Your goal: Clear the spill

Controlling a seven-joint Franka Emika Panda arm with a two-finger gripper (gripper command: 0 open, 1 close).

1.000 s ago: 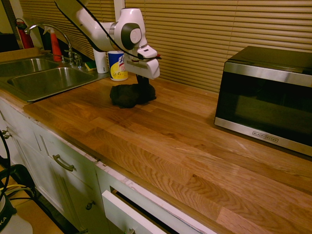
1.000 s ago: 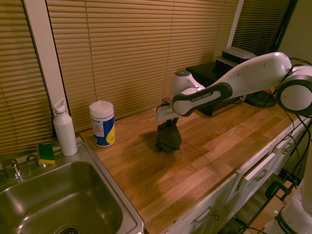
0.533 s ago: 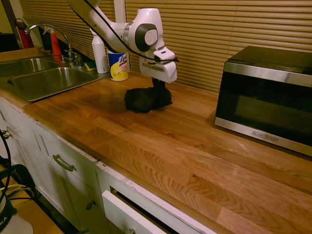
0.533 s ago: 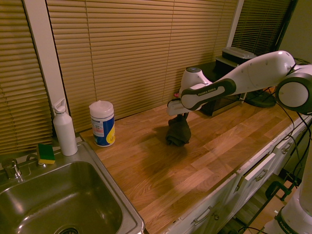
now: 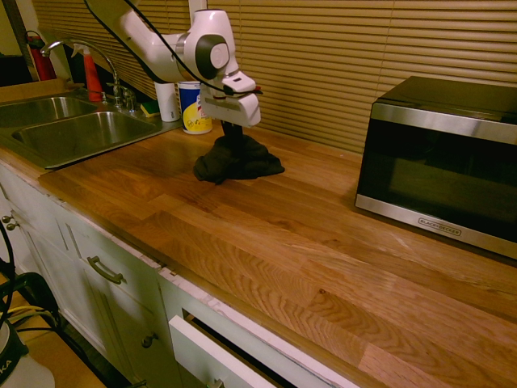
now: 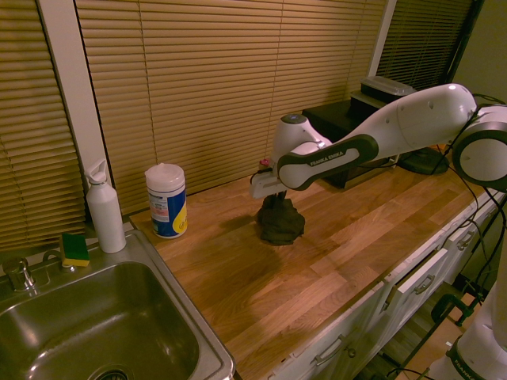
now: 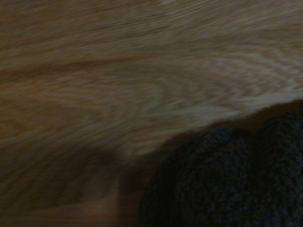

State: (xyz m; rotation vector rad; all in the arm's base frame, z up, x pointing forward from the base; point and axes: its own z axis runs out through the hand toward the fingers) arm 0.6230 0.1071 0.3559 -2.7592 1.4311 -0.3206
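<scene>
Wooden plank surface (image 5: 266, 242), kitchen. Steel sink (image 5: 56, 129) cut off at left, round wipes tub (image 5: 194, 107) partly behind arm. Claw (image 5: 233, 139) clenched on crumpled dark cloth (image 5: 238, 162), pressing it to the wood; fingers buried in folds. Spill not visible, presumably under cloth. Boxy microwave (image 5: 440, 162) right, cropped.

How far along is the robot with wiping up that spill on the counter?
Mid-wipe, it seems. The claw holds the dark cloth from above, and the cloth lies spread against the wooden counter between the wipes canister and the microwave. No drops show on the bare wood around it; anything under the cloth is hidden. Left: lift the cloth to check.
</scene>
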